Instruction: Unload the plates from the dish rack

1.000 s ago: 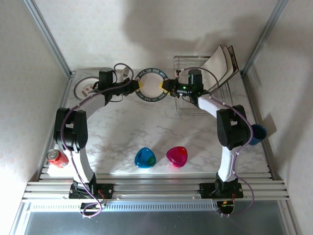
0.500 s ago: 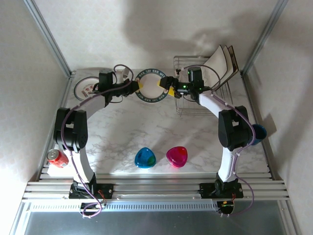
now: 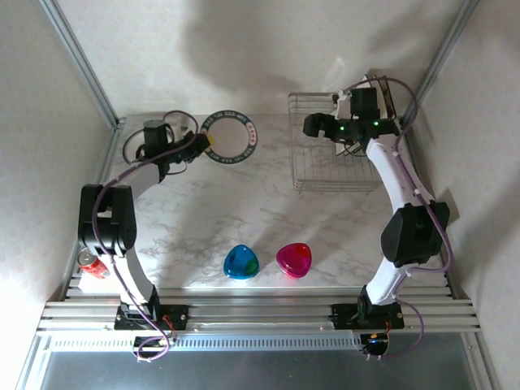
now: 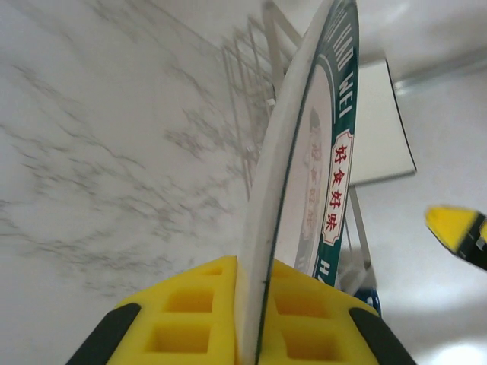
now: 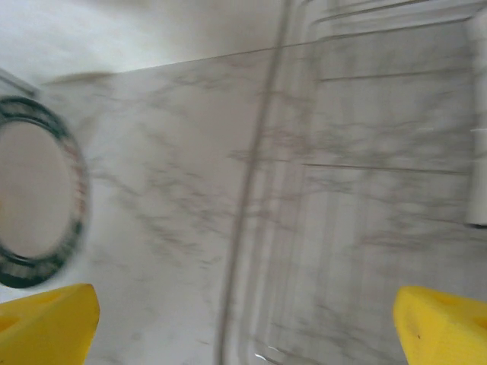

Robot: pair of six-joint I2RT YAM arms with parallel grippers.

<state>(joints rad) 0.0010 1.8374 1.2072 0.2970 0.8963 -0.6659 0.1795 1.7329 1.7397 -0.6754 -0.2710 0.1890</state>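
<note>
The right gripper [image 3: 311,126], jaws now spread wide and empty, has swung back over the silver wire dish rack [image 3: 325,175], leaving the round white dark-rimmed plate [image 3: 230,138] pinched edge-on in the left gripper [image 3: 210,140] alone, left of the rack, so the handover looks complete.

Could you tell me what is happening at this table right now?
The robot is unloading a dish rack. Its left pincer is shut on the edge of a round dark-rimmed plate, held to the left of the rack. The right pincer stands open above the rack, holding nothing. A square plate leans in the rack, not yet unloaded.
</note>
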